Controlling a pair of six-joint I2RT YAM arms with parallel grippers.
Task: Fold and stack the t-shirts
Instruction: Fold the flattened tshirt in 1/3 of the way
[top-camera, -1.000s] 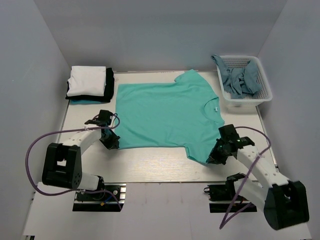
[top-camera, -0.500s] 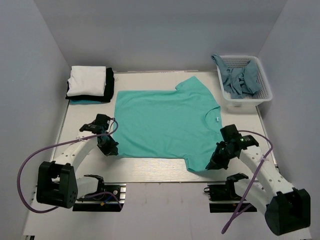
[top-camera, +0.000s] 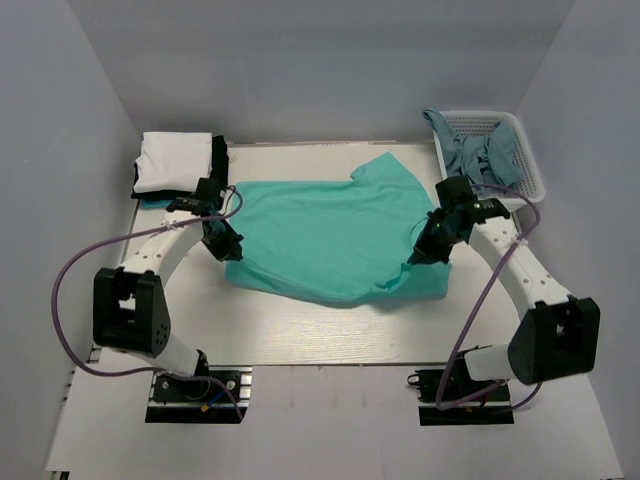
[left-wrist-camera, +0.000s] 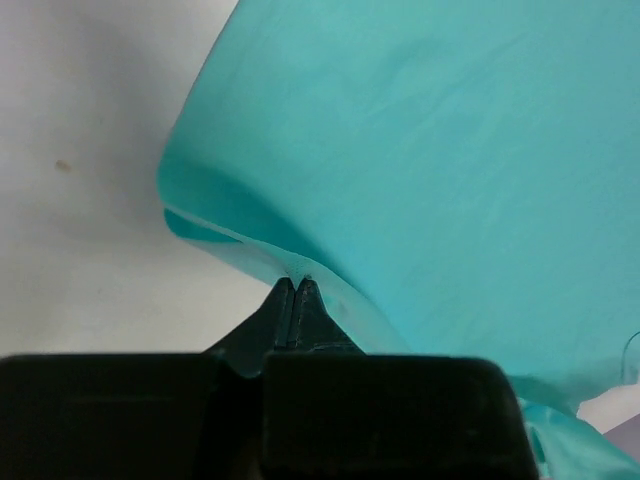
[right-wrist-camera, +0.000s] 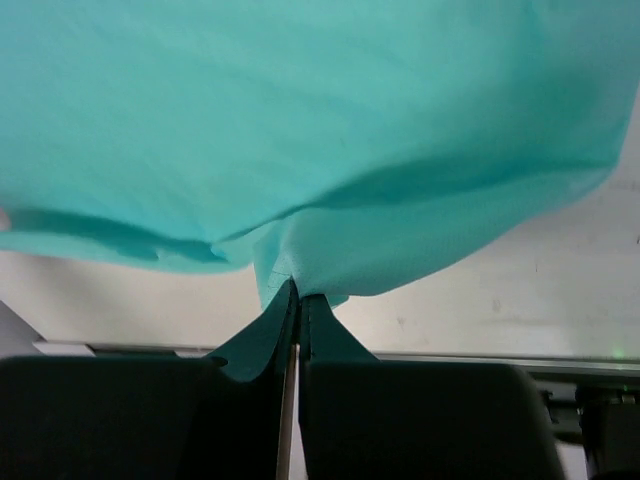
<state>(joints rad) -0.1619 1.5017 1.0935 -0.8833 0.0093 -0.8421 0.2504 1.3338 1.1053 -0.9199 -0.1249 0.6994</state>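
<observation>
The turquoise-green t-shirt (top-camera: 330, 230) lies across the middle of the table, its near half lifted and carried toward the back. My left gripper (top-camera: 229, 248) is shut on its left edge, seen in the left wrist view (left-wrist-camera: 295, 282) with the cloth (left-wrist-camera: 450, 150) hanging from the tips. My right gripper (top-camera: 417, 256) is shut on the right edge, seen in the right wrist view (right-wrist-camera: 298, 288) with the cloth (right-wrist-camera: 330, 110) draped above. A folded stack, white t-shirt (top-camera: 175, 160) on black (top-camera: 217, 170) with teal beneath, sits at the back left.
A white lattice basket (top-camera: 530, 185) at the back right holds grey-blue cloth (top-camera: 480, 155). Bare white table (top-camera: 300, 330) shows in front of the shirt. Grey walls enclose the sides and back.
Both grippers have moved from the near side toward the back, carrying the shirt's near edge with them. The shirt's front half has lifted and is doubling over the back half.
</observation>
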